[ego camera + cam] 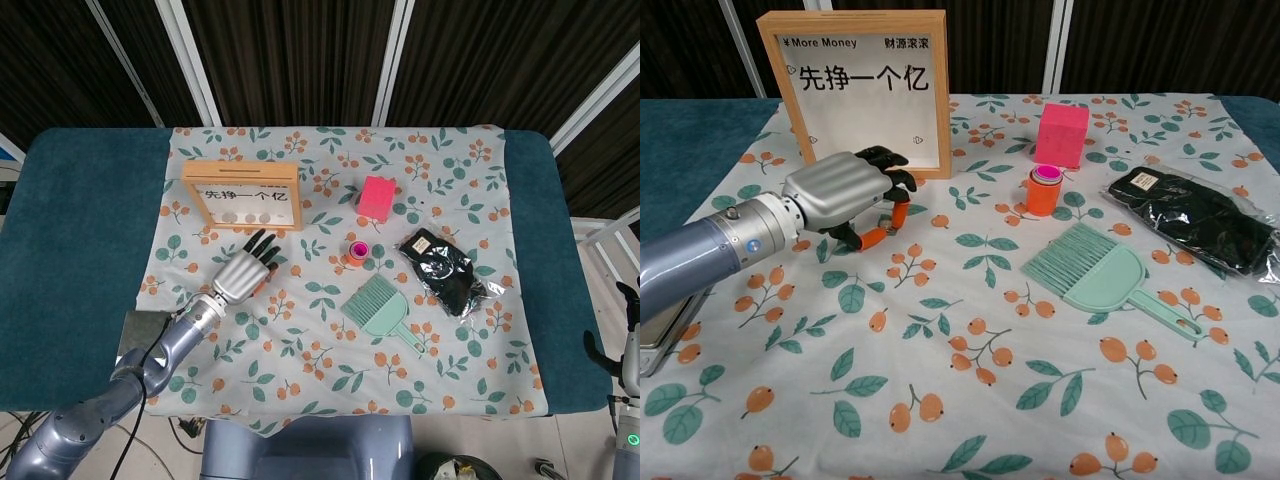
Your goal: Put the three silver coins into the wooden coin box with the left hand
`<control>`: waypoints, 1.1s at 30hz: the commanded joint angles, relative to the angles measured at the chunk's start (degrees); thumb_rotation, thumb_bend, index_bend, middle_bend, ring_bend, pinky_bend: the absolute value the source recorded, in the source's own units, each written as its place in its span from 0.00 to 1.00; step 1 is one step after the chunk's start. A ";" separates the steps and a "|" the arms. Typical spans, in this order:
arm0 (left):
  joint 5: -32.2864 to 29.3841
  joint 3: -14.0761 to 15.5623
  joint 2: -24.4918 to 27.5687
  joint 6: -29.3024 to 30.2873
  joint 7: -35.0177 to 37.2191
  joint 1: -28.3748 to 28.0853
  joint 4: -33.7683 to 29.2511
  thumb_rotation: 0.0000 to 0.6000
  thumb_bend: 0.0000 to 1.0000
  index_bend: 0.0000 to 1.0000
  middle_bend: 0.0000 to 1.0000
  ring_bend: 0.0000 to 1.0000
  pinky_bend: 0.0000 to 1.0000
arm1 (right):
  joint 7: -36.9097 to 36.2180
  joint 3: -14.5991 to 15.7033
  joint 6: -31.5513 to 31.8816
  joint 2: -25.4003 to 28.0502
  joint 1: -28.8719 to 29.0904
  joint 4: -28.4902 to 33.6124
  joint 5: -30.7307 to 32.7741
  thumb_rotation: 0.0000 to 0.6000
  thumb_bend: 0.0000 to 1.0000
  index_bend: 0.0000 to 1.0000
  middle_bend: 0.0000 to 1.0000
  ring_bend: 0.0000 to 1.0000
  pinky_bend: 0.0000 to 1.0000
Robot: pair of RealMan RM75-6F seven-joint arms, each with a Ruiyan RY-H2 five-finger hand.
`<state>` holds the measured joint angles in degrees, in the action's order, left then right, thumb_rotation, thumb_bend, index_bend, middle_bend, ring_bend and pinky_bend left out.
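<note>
I see the wooden coin box (862, 90) standing upright near the far left of the flowered cloth (970, 330) that covers the worktop (70, 250); it is a flat rectangular frame of pale wood with a clear front pane printed with black characters, its long axis running left to right and its face turned toward me; in the head view three silver coins (246, 216) show as pale discs in a row behind the pane, low inside the box, and a dark slot runs along its top edge.

My left hand (840, 195) hovers low, just in front of the box's lower right corner; its back is smooth grey metal, its fingers (890, 160) black with orange pads; they are curled loosely inward, slightly apart, and I see nothing between them; whether the tips touch the frame I cannot tell.

My right hand (627, 335) shows only at the right edge of the head view, well off the worktop; how its fingers lie I cannot tell.

To the right of the box stand a pink cube (1061, 135) and, just in front of it, a short orange cylinder (1043, 190) with a pink top; nearer me lies a mint-green plastic brush (1105, 275), bristles pointing left; a glossy black packet (1200, 220) lies at the far right.
</note>
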<state>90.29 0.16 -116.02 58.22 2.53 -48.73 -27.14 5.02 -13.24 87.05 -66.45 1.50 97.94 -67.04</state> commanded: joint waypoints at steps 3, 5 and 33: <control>-0.22 -0.37 0.13 0.12 -0.27 -0.09 -0.39 1.00 0.44 0.63 0.21 0.00 0.00 | 0.01 0.06 -0.06 -0.03 0.00 0.01 0.01 1.00 0.39 0.17 0.05 0.02 0.00; -0.28 -0.56 0.21 0.33 -0.34 -0.18 -0.50 1.00 0.44 0.65 0.22 0.00 0.00 | 0.06 0.06 -0.05 -0.02 0.00 0.04 0.01 1.00 0.39 0.17 0.05 0.02 0.00; -1.31 -1.92 1.05 0.41 -3.04 -0.43 -1.17 1.00 0.47 0.77 0.31 0.00 0.00 | 0.36 -0.14 -0.24 0.04 -0.01 0.36 0.96 1.00 0.39 0.18 0.05 0.02 0.00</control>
<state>88.99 -1.70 -115.01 58.52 -0.52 -49.14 -28.26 5.39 -13.38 86.81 -66.40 1.49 98.30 -66.08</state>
